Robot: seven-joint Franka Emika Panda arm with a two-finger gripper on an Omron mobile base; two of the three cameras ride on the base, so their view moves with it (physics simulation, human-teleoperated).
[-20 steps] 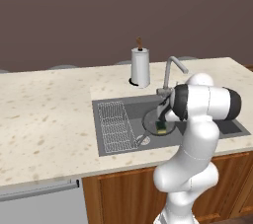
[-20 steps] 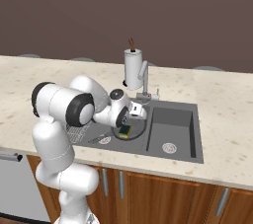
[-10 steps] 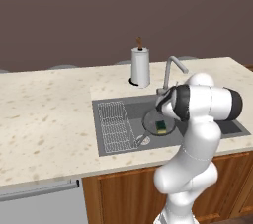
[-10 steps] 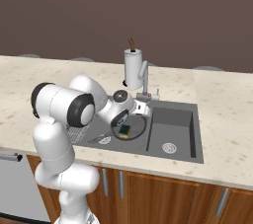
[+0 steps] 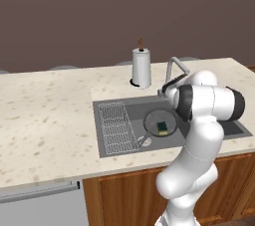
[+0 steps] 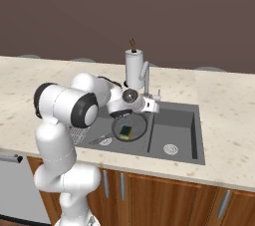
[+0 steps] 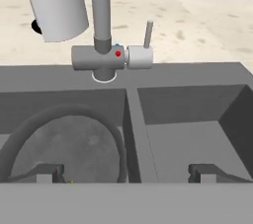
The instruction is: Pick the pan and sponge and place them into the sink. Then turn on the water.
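The dark round pan lies in the left basin of the sink, its short handle pointing toward the ribbed rack. Inside the pan rests the yellow-and-green sponge, also seen as the sponge. My gripper hovers open above the pan's far edge, with nothing between its fingertips. It faces the grey faucet, whose side lever stands upright. The pan lies just below the gripper. No water runs from the faucet.
A white paper towel roll stands on the counter behind the sink, left of the faucet. The right basin has a round drain. Speckled counter stretches to the left; wooden cabinets sit below.
My gripper has lifted away from the sponge in the pan and moved toward the faucet, staying open. Pan and sponge have not moved.
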